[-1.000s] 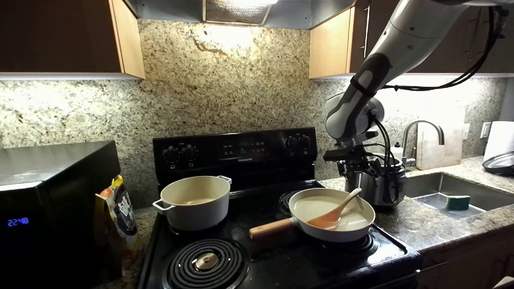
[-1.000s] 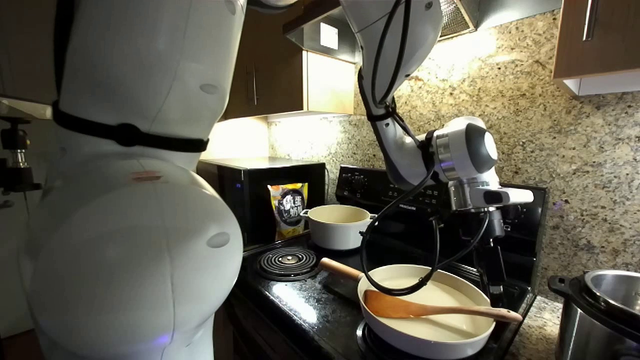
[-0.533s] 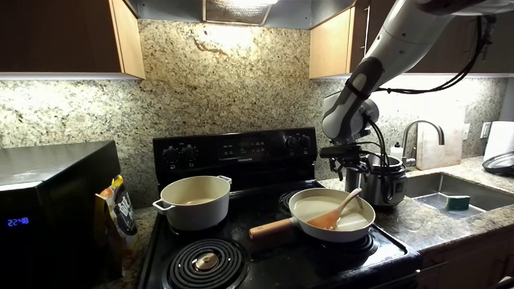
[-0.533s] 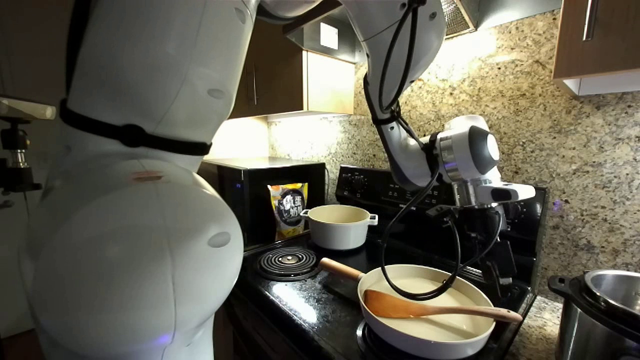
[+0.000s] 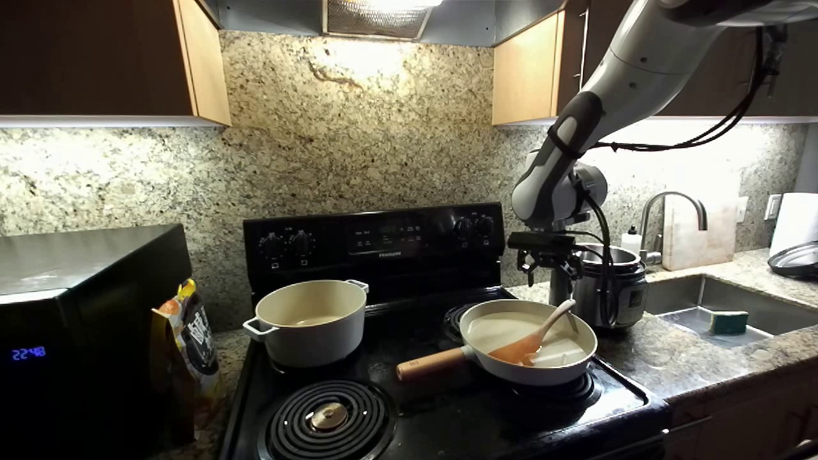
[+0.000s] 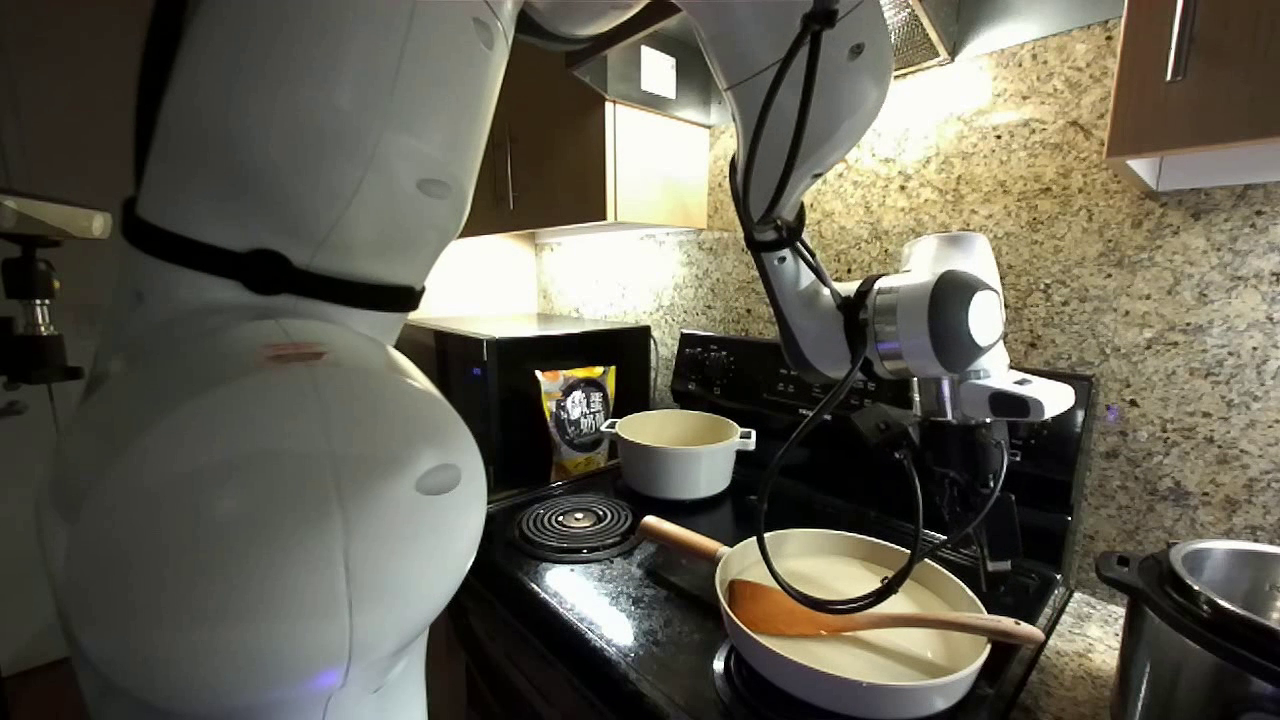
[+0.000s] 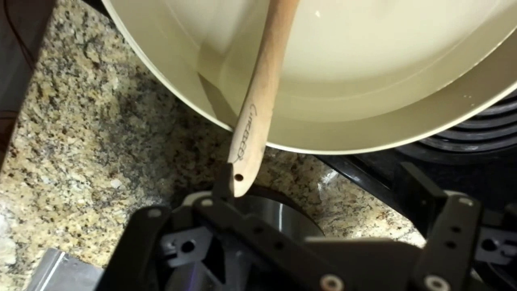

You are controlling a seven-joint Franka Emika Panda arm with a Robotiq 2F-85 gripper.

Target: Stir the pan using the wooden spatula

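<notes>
The cream-white pan (image 5: 543,377) sits on a stove burner in both exterior views (image 6: 850,692), its wooden handle pointing away from my gripper. The orange-brown wooden spatula (image 5: 519,349) lies in it, blade on the pan floor, handle over the rim; it also shows in an exterior view (image 6: 790,612). My gripper (image 5: 551,282) is open and empty above the pan's far edge, near the spatula's handle end. In the wrist view, the spatula handle (image 7: 258,105) crosses the pan rim (image 7: 343,152). Its end overlaps the left fingertip of the open gripper (image 7: 321,186); whether they touch I cannot tell.
A deeper cream two-handled pot (image 5: 313,345) stands on a back burner. A shiny steel pot (image 5: 629,297) stands on the counter behind my gripper. A black cable loop (image 6: 850,603) hangs from the arm across the pan in an exterior view. The stove's back panel (image 5: 383,243) rises behind.
My gripper has shifted slightly left in an exterior view and its wrist has turned and levelled. It stays open. The pan and spatula have not moved.
</notes>
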